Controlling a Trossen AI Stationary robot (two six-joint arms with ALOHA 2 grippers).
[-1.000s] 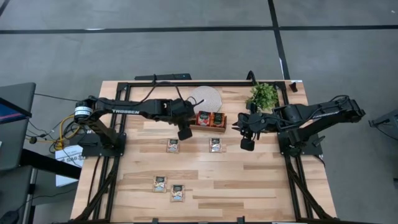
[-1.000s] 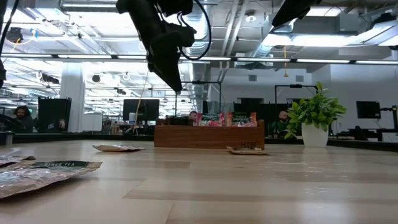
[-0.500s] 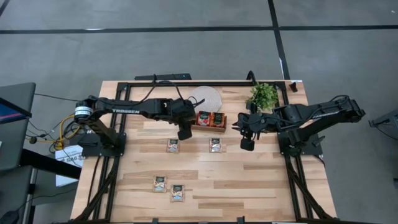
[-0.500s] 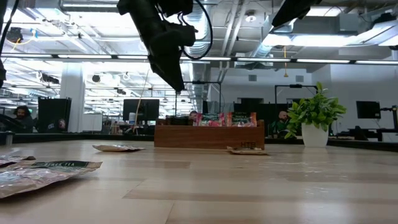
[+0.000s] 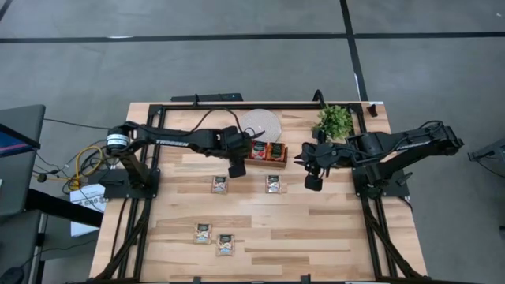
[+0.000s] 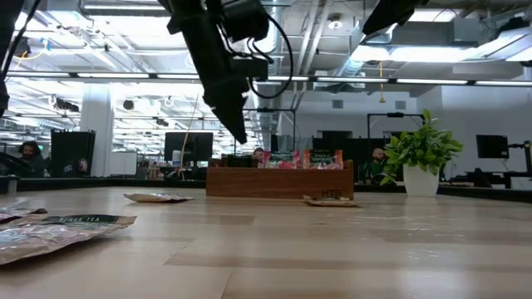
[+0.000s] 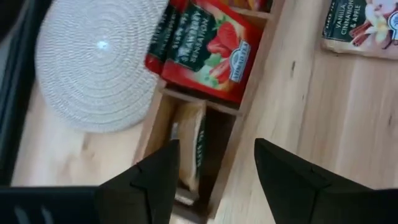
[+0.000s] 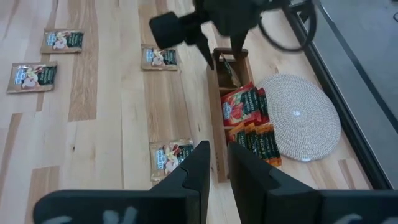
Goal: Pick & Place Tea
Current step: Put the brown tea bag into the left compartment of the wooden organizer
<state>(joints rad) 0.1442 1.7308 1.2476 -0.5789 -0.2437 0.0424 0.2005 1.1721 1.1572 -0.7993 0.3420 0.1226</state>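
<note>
The wooden tray [image 5: 263,161] stands at the far middle of the table. Red tea sachets [image 7: 208,53] stand in its middle compartment, more in its right one [image 5: 276,151]. A pale sachet [image 7: 191,146] stands on edge in the left compartment. My left gripper [image 7: 216,146] hangs open above that left compartment [image 5: 236,170], touching nothing. Several pale sachets lie flat on the table: two near the tray [image 5: 219,184] [image 5: 273,184], two toward the near edge [image 5: 203,232] [image 5: 226,244]. My right gripper [image 5: 313,184] waits right of the tray, its fingers a narrow gap apart [image 8: 217,163], with nothing between them.
A round woven mat [image 5: 262,123] lies behind the tray. A potted plant [image 5: 334,121] stands at the far right. Black frame rails [image 5: 142,237] run along the table's left, right and far edges. Bare wood lies between the two pairs of sachets.
My left gripper has sunk a little toward the tray's left compartment, and its arm has stretched farther toward the table's right. The sachets and my right arm have kept still.
</note>
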